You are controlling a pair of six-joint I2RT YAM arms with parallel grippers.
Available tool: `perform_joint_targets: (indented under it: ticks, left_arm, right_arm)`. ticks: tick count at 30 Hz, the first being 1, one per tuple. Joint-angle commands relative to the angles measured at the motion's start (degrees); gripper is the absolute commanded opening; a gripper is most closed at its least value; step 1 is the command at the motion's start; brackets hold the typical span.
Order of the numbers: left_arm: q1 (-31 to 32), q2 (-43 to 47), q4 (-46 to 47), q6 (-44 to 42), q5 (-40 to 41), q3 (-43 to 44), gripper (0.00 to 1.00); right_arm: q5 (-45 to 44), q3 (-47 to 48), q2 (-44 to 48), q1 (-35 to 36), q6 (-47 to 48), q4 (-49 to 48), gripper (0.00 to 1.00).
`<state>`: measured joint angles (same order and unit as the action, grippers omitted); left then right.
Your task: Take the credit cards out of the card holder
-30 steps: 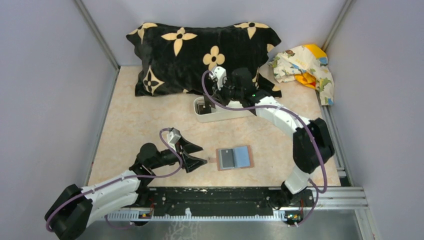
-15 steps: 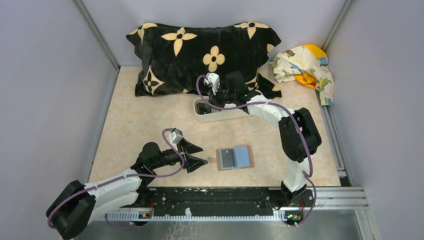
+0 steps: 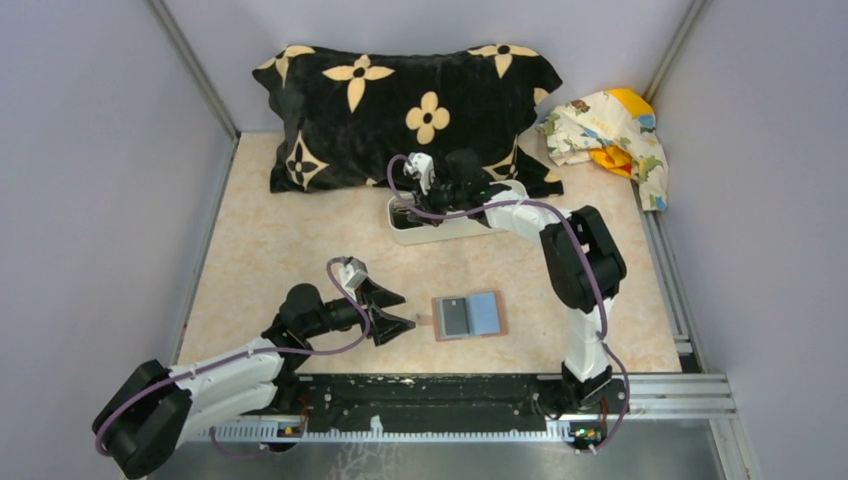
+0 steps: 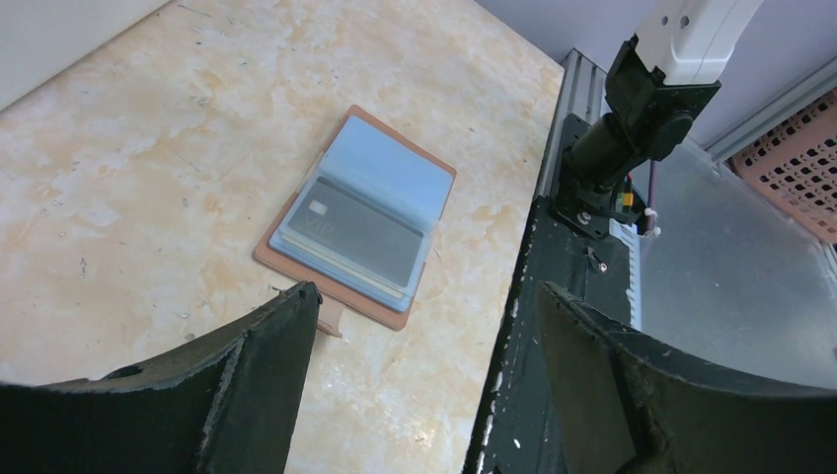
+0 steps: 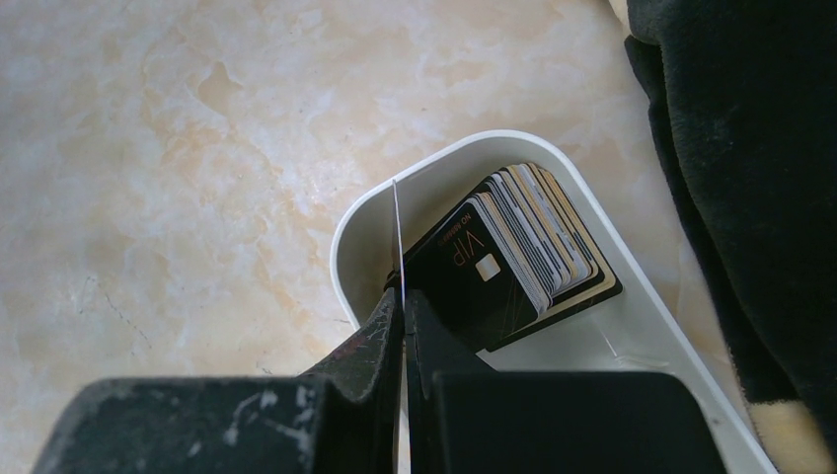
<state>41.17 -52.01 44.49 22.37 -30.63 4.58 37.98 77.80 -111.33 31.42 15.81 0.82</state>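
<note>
The card holder (image 3: 487, 313) (image 4: 387, 164) lies open on the table, brown rim and light blue inside, with a dark grey credit card (image 3: 453, 317) (image 4: 360, 229) in its left pocket. My left gripper (image 3: 408, 310) (image 4: 426, 291) stands open just left of the holder, with nothing between its fingers. My right gripper (image 3: 408, 207) (image 5: 402, 294) is over the left end of the white tray (image 3: 445, 232) (image 5: 347, 232). It is shut on a thin credit card seen edge-on (image 5: 395, 227). A stack of several dark and tan cards (image 5: 518, 247) lies in the tray.
A black pillow with tan flowers (image 3: 400, 100) lies behind the tray, touching its far side. A crumpled patterned cloth (image 3: 610, 130) sits in the back right corner. The metal rail with the arm bases (image 3: 430, 395) runs along the near edge.
The right arm has lowered its gripper at the tray's left end. The left arm has barely moved.
</note>
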Motion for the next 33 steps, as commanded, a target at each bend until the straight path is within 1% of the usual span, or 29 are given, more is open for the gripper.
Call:
perform_joint_targets:
  ticks: [1, 6, 10, 15, 16, 18, 19, 20, 27, 31, 33]
  left_arm:
    - [0.31, 0.93, 0.23, -0.63, -0.48, 1.56, 0.86]
    - [0.32, 1.79, -0.93, -0.95, -0.25, 1.92, 0.86]
    - [0.25, 1.94, -1.22, -0.92, -0.18, 1.83, 0.86]
    - [0.31, 1.76, -1.08, -0.81, -0.47, 1.84, 0.86]
    - [0.27, 1.66, -1.0, -0.77, -0.6, 1.79, 0.86]
    - [0.29, 1.56, -0.83, -0.76, -0.82, 1.79, 0.86]
    - [0.27, 1.53, -0.78, -0.83, -0.76, 1.83, 0.86]
    - [0.27, 1.58, -0.75, -0.79, -0.82, 1.77, 0.86]
    - [0.26, 1.71, -0.77, -0.86, -0.9, 1.63, 0.85]
    - [0.32, 1.8, -0.66, -0.69, -0.48, 1.51, 0.85]
    - [0.3, 1.8, -0.63, -0.72, -0.54, 1.5, 0.86]
  right_arm:
    - [0.09, 2.88, -0.66, -0.31, 0.15, -2.82, 0.0]
    - [-1.43, 2.78, -1.21, -0.3, -1.15, -5.15, 0.0]
    - [-3.14, 2.8, -0.94, -0.26, -1.77, -6.04, 0.1]
    - [-4.76, 2.65, -0.08, -0.28, -2.03, -6.8, 0.15]
    - [-5.02, 2.66, -0.03, -0.26, -2.13, -6.91, 0.19]
    - [-5.34, 2.5, 0.1, -0.26, -2.19, -7.06, 0.21]
    - [-5.51, 2.4, 0.18, -0.3, -2.29, -7.32, 0.27]
    - [-5.73, 2.24, 0.34, -0.28, -2.38, -7.44, 0.29]
    - [-8.24, 0.77, 2.3, -0.31, -3.62, -10.08, 0.3]
    - [-13.45, -1.19, 4.14, -0.36, -5.34, -13.0, 0.3]
    - [-16.89, -1.64, 4.43, -0.45, -6.84, -13.28, 0.28]
